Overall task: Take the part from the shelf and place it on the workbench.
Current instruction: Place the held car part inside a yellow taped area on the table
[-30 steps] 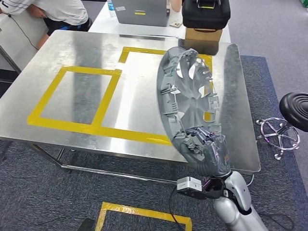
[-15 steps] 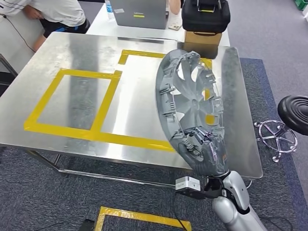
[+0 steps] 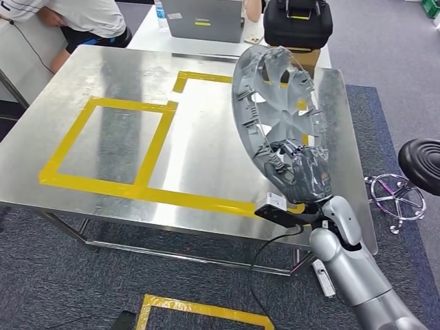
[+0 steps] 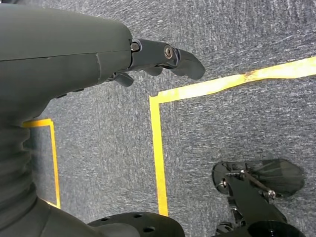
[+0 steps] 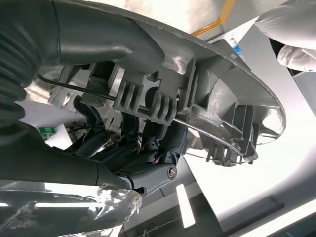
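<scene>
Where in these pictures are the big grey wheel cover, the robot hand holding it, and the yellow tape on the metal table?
wheel cover (image 3: 278, 103): head view, on its spoked centre.
right hand (image 3: 303, 177): head view, on the hand gripping the cover's lower rim.
yellow tape (image 3: 155, 137): head view, on the strip between the two taped squares.

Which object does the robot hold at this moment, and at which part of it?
The right hand grips the grey wheel cover at its lower rim, above the metal workbench. The left hand holds nothing.

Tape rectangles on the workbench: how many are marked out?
2. A smaller tape rectangle lies at the left of the workbench; a larger one adjoins it on the right, partly hidden behind the part.
</scene>
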Robot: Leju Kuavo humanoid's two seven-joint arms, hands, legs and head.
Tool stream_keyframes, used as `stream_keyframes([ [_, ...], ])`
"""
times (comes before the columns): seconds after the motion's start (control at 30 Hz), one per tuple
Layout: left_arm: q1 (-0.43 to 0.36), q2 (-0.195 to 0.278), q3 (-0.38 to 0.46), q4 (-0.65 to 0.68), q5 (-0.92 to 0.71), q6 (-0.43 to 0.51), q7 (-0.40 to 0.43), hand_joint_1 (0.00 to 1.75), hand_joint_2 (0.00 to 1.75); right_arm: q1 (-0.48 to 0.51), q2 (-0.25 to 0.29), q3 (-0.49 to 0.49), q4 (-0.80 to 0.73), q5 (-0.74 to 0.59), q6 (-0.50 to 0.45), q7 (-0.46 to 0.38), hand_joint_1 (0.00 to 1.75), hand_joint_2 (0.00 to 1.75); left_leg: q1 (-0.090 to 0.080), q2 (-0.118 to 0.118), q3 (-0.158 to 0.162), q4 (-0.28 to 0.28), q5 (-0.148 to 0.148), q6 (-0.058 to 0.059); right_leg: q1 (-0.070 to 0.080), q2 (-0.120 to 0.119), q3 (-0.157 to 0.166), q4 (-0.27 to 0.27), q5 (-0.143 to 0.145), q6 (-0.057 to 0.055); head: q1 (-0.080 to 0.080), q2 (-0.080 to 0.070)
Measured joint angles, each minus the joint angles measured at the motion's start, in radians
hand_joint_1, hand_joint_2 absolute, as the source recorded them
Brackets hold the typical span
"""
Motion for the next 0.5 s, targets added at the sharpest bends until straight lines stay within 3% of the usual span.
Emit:
stream_keyframes([
  [0.2,-0.01,0.0,-0.019,0.0,0.0,-0.016,0.004,0.0,1.75,-0.114,0.02,0.006,0.158,0.048,0.027,0.021,1.75,1.75,0.001,0.0,0.0,0.0,0.002,-0.003,0.001,0.001,-0.003,0.005,0.001,0.0,0.0,0.0],
  [0.5,-0.043,-0.004,-0.069,0.0,0.0,-0.041,0.024,0.0,1.75,-0.376,0.117,0.052,0.509,0.175,0.033,0.074,1.75,1.75,0.001,0.0,0.0,0.0,0.005,-0.005,0.001,0.001,-0.005,0.008,0.002,-0.002,0.0,0.0],
])
